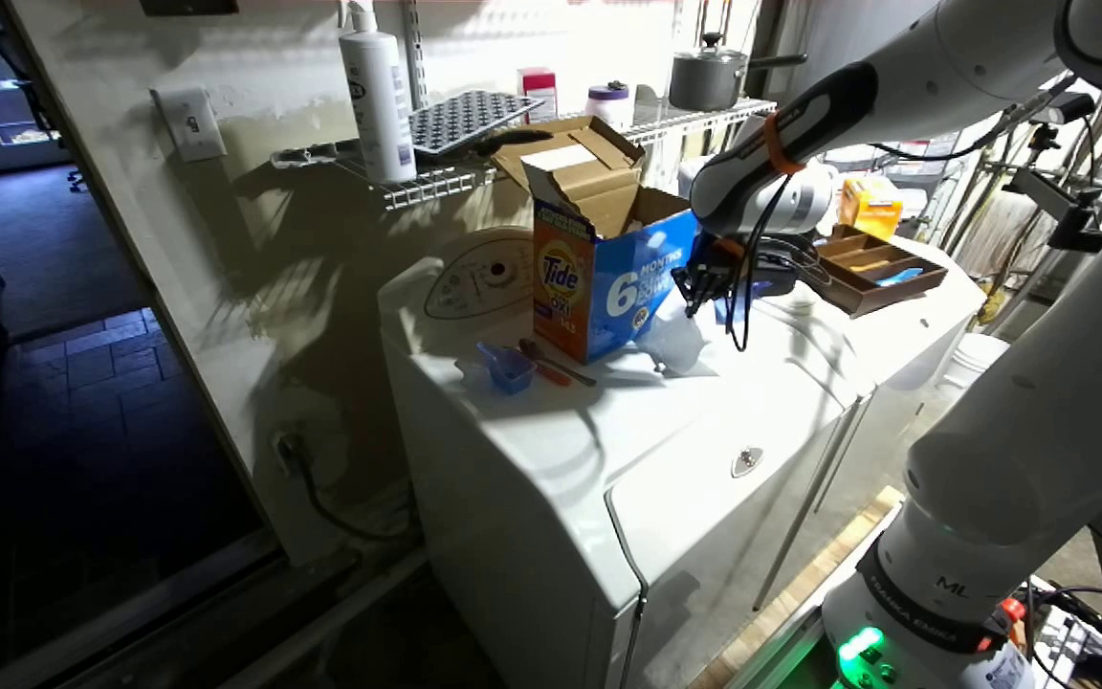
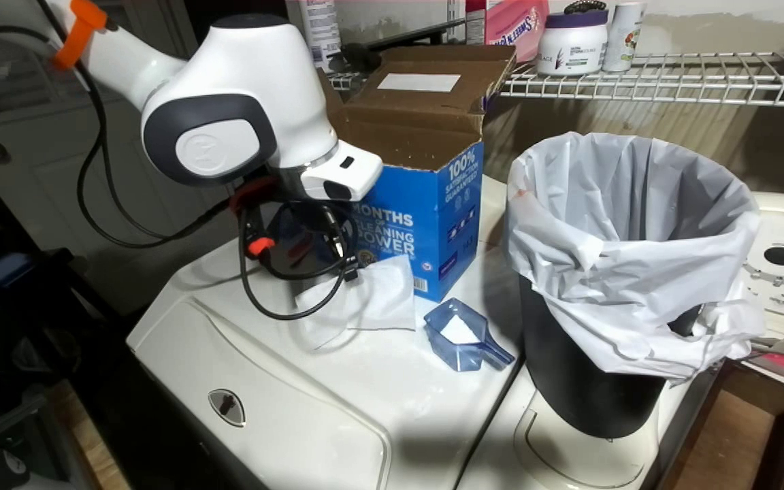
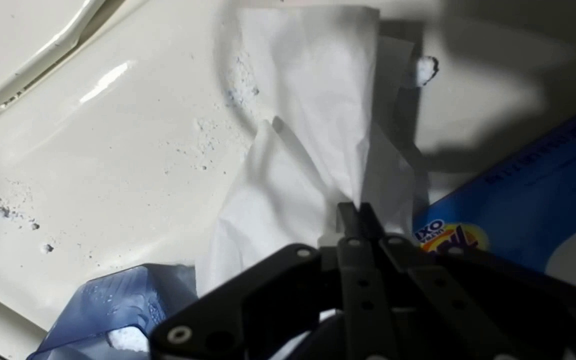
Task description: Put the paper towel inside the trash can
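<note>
While end effector point(image 3: 357, 214) pinches creased paper towel point(image 3: 328, 115), crinkled liner point(image 2: 637, 292) drapes trash can point(image 2: 576, 371)

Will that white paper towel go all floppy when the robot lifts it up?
Probably floppy: the paper towel creases and bunches softly where the claw pinches it. It's likely very light too, because it looks like thin sheet. Its loose parts may droop or swing, since they spread well away from that one pinched spot.
</note>
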{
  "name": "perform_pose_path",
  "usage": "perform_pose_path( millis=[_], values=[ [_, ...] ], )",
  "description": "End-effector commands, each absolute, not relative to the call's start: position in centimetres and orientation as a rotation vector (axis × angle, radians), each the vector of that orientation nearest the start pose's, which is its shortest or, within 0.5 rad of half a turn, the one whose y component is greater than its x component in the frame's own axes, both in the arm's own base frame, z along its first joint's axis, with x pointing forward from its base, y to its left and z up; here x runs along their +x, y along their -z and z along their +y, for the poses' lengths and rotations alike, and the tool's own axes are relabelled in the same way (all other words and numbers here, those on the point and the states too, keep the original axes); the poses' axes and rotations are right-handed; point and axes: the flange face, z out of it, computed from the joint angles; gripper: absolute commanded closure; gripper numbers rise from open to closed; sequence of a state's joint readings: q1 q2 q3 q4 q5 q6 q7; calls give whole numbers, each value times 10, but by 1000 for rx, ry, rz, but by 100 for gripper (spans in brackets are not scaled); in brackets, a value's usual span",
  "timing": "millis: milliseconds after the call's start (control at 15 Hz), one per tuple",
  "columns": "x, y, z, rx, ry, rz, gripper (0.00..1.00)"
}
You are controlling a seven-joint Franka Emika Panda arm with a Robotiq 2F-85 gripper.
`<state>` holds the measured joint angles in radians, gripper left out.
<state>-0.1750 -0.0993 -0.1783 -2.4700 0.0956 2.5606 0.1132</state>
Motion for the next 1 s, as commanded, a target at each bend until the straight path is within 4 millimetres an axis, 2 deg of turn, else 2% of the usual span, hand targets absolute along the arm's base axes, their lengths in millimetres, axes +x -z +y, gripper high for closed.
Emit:
perform_pose_path(
  millis=[0,200,600,933],
  values=[
    [454,-372,-161,-2935,353,805,100],
    [453,-381,-155,-2909,365,812,100],
    [454,-383,-138,-2873,345,815,100],
    [459,-376,-120,-2836,304,796,100]
  ],
)
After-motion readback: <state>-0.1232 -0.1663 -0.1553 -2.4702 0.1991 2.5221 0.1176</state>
